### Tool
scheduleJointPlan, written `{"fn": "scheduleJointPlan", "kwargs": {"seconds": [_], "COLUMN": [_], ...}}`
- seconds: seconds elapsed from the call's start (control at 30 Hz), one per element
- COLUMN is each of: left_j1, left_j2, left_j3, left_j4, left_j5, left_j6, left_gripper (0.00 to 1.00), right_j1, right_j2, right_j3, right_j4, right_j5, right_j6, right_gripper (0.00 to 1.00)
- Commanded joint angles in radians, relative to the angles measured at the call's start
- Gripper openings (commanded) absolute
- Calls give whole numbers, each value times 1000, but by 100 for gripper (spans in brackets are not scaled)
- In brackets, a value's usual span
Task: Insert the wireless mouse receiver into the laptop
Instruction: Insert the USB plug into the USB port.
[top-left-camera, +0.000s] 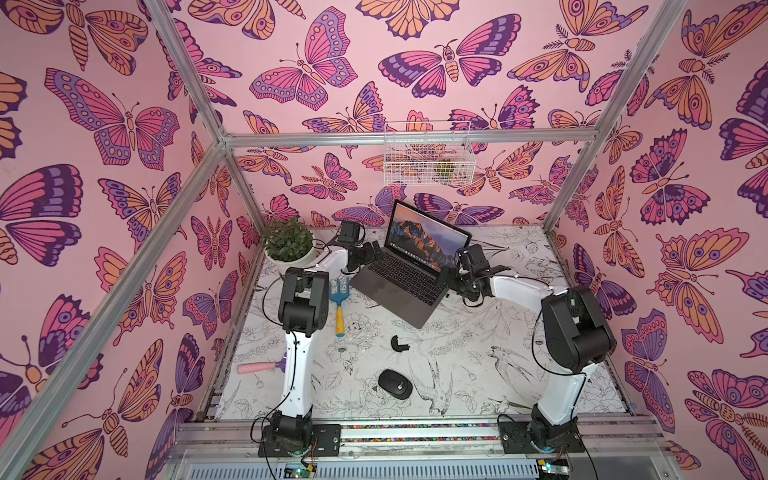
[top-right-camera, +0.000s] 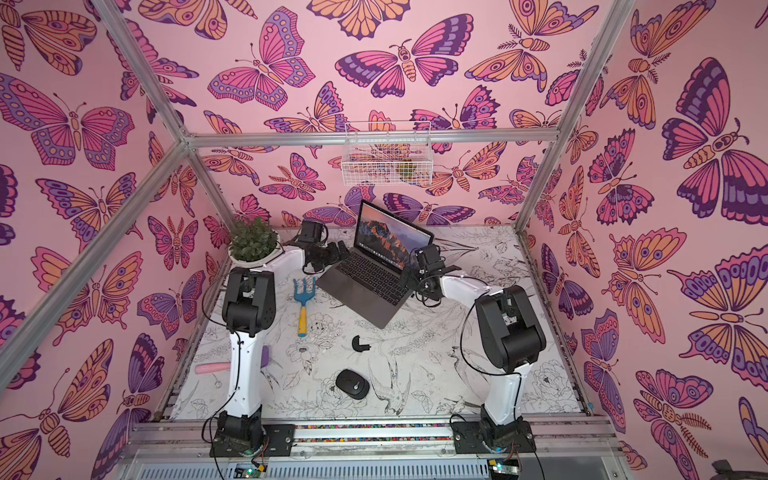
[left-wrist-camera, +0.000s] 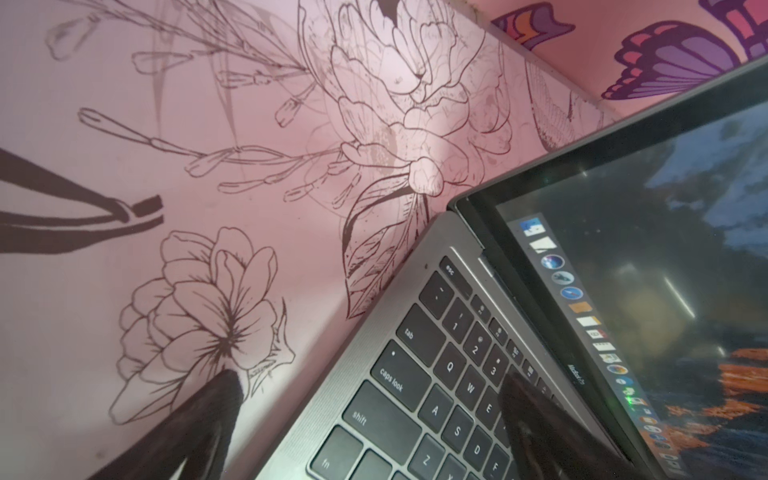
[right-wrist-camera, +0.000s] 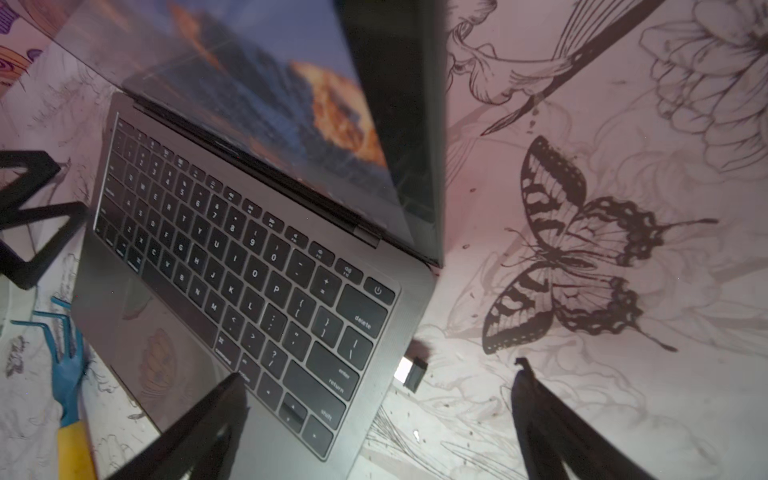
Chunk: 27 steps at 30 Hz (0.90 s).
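The open laptop sits angled at the back of the table, its screen lit. In the right wrist view the small receiver, a silver plug with a black cap, sticks out from the laptop's right side edge. My right gripper is open, one finger over the trackpad corner and one over the table, the receiver between them untouched. My left gripper is open, straddling the laptop's left edge. The black wireless mouse lies near the front.
A blue and yellow garden fork lies left of the laptop, with a potted plant in the back left corner. A black curved piece lies mid-table. A pink-handled tool lies by the left arm. A wire basket hangs on the back wall.
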Motion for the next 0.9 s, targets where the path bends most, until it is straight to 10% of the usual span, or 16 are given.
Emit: {"fn": "scheduleJointPlan", "kwargs": {"seconds": [0.0,0.87], "left_j1": [13,-33], "left_j2": [71,26], "left_j3": [-47,-166], "left_j4": [-230,-241], "left_j5": [-6,53], "left_j6": [3,-6], "left_gripper": [100,100], "right_j1": [0,31], "right_j2": [47,163], "right_j3": [-8,49], "right_j4": [60,185], "right_j5": [-34,-104], "right_j6": [101,250], "right_gripper": [100,99]}}
